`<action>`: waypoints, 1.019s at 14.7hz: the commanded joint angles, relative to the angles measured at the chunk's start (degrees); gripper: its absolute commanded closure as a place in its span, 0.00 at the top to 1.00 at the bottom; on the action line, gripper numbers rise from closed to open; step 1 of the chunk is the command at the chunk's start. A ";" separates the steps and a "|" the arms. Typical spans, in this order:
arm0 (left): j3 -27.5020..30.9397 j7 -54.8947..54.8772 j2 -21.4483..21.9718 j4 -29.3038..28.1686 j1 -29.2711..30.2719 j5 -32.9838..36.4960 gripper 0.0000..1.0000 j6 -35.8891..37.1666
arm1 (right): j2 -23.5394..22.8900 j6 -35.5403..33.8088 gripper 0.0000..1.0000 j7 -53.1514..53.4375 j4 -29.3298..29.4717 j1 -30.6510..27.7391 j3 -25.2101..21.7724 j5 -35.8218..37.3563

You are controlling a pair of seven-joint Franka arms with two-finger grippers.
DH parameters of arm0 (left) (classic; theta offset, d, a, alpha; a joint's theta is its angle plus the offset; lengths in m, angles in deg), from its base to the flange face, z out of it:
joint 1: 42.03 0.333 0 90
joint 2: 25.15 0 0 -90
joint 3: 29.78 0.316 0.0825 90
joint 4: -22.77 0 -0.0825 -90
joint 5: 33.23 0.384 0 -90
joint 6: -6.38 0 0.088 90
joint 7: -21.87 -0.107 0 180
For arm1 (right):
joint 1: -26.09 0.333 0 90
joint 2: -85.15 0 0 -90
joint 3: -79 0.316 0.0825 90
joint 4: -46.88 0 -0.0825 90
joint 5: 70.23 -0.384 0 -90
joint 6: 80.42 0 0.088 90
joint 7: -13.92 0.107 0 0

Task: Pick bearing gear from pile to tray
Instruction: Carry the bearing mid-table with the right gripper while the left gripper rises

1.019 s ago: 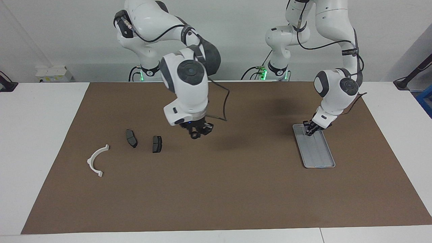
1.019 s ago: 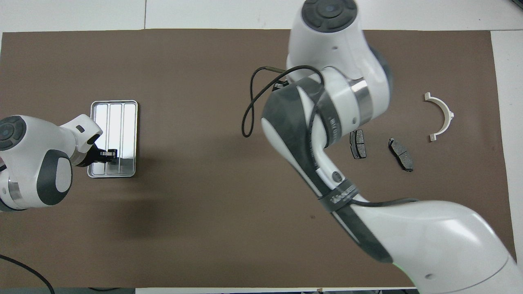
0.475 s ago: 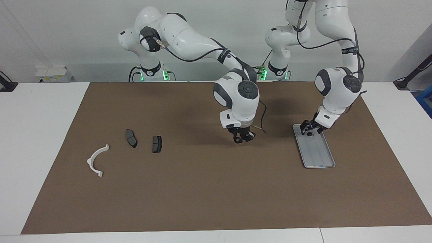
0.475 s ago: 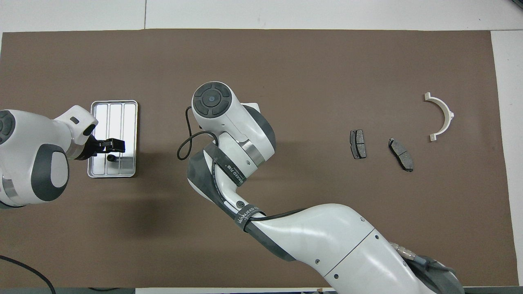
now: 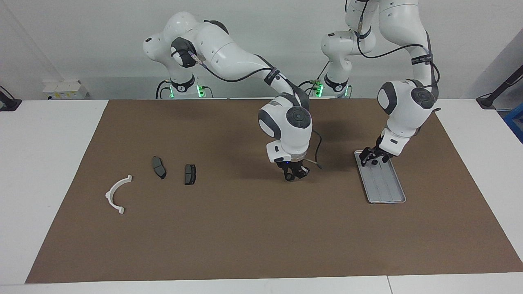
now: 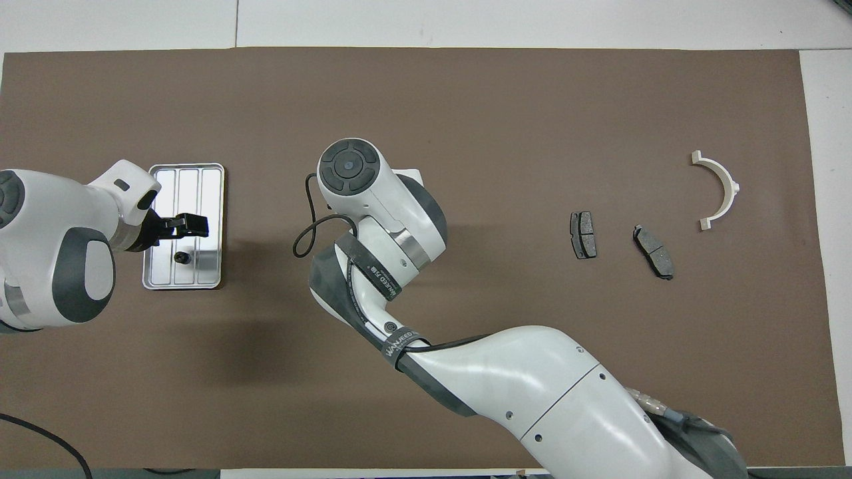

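Judging from how things lie, the job is partly done. One small black round piece (image 6: 180, 256) already sits in the tray (image 6: 212, 199), on the half nearer the robots, loose and apart from any gripper. Nothing else shows in the tray; its ribbed floor is otherwise bare.

The left gripper (image 5: 372, 157) hangs just over the tray, above the round piece, with its fingers spread apart and nothing between them.

The right gripper (image 5: 292, 174) is low over the brown mat (image 5: 245, 237), between the pile and the tray and closer to the tray. In the facing view its fingertips appear clamped on a small black ring (image 5: 289, 177). From above, the arm's own wrist hides it. That ring looks like the next part on its way, so the move left is to let go of it on the mat, for the left gripper to take to the tray.

Toward the right arm's end of the table the pile is down to a white arc (image 5: 118, 194) and two brake pads (image 5: 159, 167) (image 5: 190, 174), lying well apart from one another. I can see no more small round pieces among them.
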 commanded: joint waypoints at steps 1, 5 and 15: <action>0.62 2.08 -0.24 0.68 -1.48 -0.85 0.98 0.41 | 0.50 1.15 0.76 0.94 -0.80 0.06 -0.08 0.86; 0.62 4.10 -0.42 0.77 -2.88 -0.85 0.98 0.05 | 0.50 -0.42 1.00 0.76 -0.71 -0.12 -0.08 1.65; 1.06 28.41 -6.11 10.23 -17.90 0.81 0.98 2.85 | 4.80 -6.23 1.00 -10.39 -0.18 -8.72 0.27 0.86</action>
